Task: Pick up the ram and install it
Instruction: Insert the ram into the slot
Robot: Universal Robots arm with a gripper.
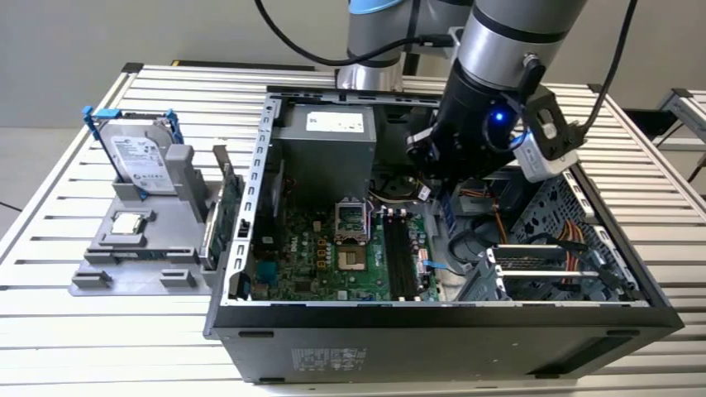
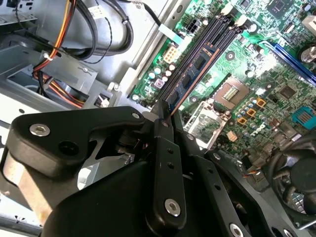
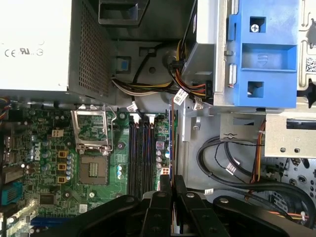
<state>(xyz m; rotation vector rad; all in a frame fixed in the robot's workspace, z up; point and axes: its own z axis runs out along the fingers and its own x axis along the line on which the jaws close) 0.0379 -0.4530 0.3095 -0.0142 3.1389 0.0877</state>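
On the exterior view's left, a grey plastic fixture (image 1: 132,248) sits on the slatted metal counter (image 1: 66,314). It holds an upright hard drive (image 1: 144,161) in a blue-edged frame and a small square silver processor (image 1: 129,222) lying flat. Just beside it, thin green cards (image 1: 226,207) stand on edge against the wall of the open black computer case (image 1: 441,343). Inside, a boxy grey power supply (image 1: 326,153) sits above the green motherboard (image 1: 331,260), whose square metal-framed processor socket (image 1: 350,219) lies next to the long black memory slots (image 1: 399,256).

Further right, the arm reaches down into the case, and its black tool (image 1: 432,186) hangs to the right of those slots. In both wrist views the flat fingers (image 2: 165,148) are closed nearly together on the ram (image 2: 190,74), a narrow stick seen edge-on (image 3: 172,133); it runs along the slots, beside the bundled orange and black cables (image 3: 247,163). Whether it is seated cannot be told.
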